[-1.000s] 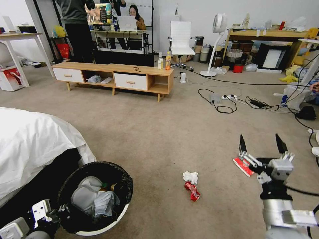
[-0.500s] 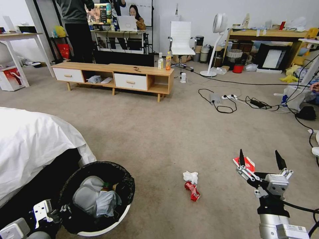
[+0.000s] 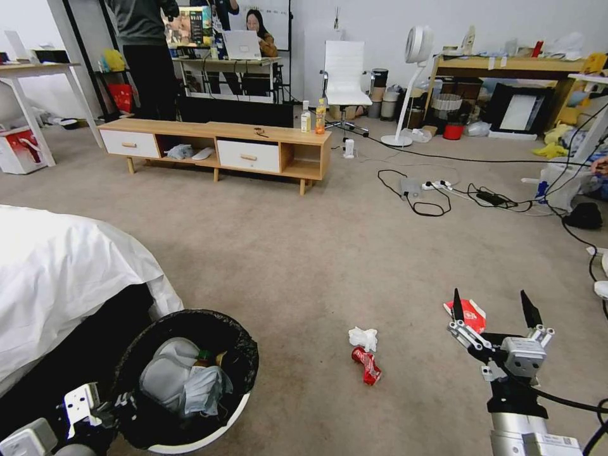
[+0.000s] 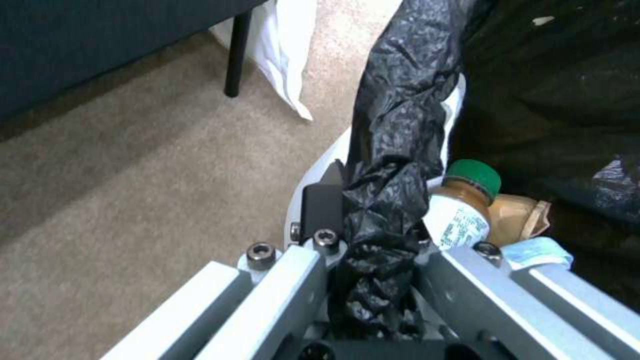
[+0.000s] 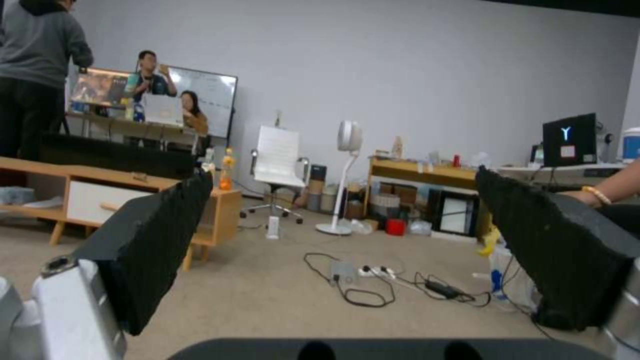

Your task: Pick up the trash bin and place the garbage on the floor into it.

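Head view: high, facing forward-down across carpet (image 3: 329,253). Left wrist: close on trash bin (image 4: 393,100) rim. Right wrist: low, level, sharing TV bench (image 5: 100,192).

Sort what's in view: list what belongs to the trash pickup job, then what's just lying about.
Job:
trash bin, clamped at its rim by left gripper
white tissue
crushed red can
red packet, beside open right gripper

Lying about:
two upright drink bottles
floor cables
standing fan

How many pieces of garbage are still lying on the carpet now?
3. A white tissue at the middle, a crushed red can touching it on the near side, and a flat red packet beside the right end effector. More may be hidden.
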You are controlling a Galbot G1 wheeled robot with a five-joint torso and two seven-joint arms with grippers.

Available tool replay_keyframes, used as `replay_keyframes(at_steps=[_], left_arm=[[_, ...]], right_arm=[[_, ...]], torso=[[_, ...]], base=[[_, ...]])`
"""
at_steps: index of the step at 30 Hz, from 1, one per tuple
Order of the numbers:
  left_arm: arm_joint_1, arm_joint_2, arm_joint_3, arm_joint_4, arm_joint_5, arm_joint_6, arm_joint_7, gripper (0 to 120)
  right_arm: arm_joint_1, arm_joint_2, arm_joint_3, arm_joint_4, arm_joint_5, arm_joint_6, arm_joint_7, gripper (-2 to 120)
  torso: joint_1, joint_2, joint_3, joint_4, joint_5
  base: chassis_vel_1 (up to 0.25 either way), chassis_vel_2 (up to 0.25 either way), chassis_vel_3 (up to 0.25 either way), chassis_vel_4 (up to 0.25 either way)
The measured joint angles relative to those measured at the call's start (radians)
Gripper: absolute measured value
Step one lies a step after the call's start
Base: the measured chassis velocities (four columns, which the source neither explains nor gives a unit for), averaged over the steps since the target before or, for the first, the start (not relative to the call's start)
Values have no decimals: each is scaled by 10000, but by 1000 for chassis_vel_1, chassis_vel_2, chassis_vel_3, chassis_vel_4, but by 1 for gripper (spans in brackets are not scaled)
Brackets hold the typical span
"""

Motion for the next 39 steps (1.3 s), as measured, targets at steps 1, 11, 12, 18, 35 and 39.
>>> replay_keyframes(at_steps=[1,11,12,18,35,39], left_arm=[[2,-4,-1,-1,6,0,1,1],[15,-67,5,-17,74,-1,25,1],[15,-67,5,-17,74,-1,25,1],[28,-101,13,-29,130,-1,52,1],[99,-94,-21,-35,169,0,99,1],[111,-83,-28,-43,171,2,115,1]], right_arm=[[3,-17,8,-2,5,2,0,100],[58,-123,67,-42,35,64,21,100],[58,-123,67,-42,35,64,21,100],[84,-253,97,-87,54,143,-133,100],[400,-1812,-134,491,2003,-2826,202,100],[572,-2356,-328,774,3390,-4105,515,100]], torso=[[0,0,0,1,0],[2,-1,4,3,3],[2,-1,4,3,3],[3,-2,3,-1,1],[1,-2,1,0,1],[1,-1,1,0,2]], base=[[-150,139,133,-170],[-213,201,217,-219],[-192,214,218,-206],[-67,62,81,-55],[6,-5,-5,5],[0,0,0,0]])
